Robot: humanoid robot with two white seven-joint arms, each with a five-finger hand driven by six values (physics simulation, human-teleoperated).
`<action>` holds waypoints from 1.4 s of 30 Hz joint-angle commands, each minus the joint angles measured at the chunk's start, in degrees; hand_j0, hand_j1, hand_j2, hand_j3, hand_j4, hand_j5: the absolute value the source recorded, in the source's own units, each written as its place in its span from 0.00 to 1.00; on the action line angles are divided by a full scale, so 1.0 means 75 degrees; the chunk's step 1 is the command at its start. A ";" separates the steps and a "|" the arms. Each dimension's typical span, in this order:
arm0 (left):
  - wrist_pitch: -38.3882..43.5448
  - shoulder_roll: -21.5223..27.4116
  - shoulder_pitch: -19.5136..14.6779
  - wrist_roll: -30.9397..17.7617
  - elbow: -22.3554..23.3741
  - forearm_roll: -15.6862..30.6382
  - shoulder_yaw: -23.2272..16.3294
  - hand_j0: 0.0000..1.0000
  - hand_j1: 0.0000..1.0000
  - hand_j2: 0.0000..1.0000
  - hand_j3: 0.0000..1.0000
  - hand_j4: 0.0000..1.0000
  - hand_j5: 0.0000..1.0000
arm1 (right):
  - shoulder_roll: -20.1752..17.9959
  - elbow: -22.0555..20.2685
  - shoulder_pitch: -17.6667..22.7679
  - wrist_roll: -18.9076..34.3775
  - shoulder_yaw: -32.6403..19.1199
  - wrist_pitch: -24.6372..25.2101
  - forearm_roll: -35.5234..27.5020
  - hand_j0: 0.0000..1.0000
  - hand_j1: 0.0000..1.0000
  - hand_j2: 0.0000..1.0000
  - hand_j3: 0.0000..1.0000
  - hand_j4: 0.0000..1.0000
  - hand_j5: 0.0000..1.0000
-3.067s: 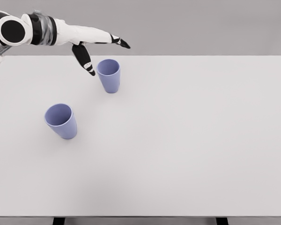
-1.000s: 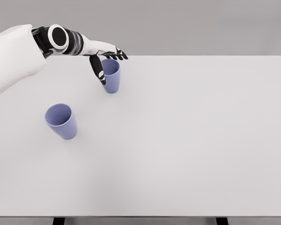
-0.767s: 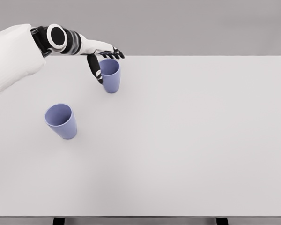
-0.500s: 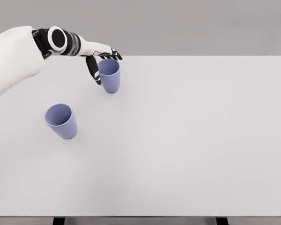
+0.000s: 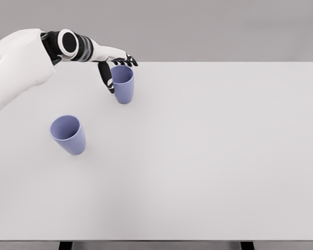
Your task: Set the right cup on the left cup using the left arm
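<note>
The left robot hand (image 5: 113, 66) is cupping loosely around the right cup (image 5: 123, 84) at the far side of the table (image 5: 208, 156), fingers not visibly gripping; closing off-centre is risking tipping it before reaching the left cup (image 5: 68, 134)

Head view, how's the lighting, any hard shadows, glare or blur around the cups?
Head view: soft, even light, with no glare on the white table. The near cup and far cup cast only faint, diffuse shadows. Edges look slightly soft throughout, but the left hand at the far cup shows no motion streaks.
</note>
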 commanded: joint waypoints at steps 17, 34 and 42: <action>0.0008 -0.0065 0.0035 0.0002 -0.0001 0.0021 0.0031 0.82 0.82 0.82 0.82 0.82 0.82 | 0.0000 0.0000 0.0000 0.0001 0.0000 -0.0001 0.0003 1.00 1.00 1.00 1.00 1.00 1.00; -0.0015 0.0040 -0.0059 0.0002 -0.0176 0.0103 0.0031 0.70 0.70 0.70 0.70 0.70 0.70 | 0.0000 0.0000 0.0000 0.0001 0.0000 -0.0001 0.0003 1.00 1.00 1.00 1.00 1.00 1.00; -0.0027 0.0439 -0.0187 0.0002 -0.0633 0.0126 0.0042 0.70 0.70 0.70 0.70 0.70 0.70 | 0.0000 0.0000 0.0000 0.0001 0.0000 -0.0001 0.0003 1.00 1.00 1.00 1.00 1.00 1.00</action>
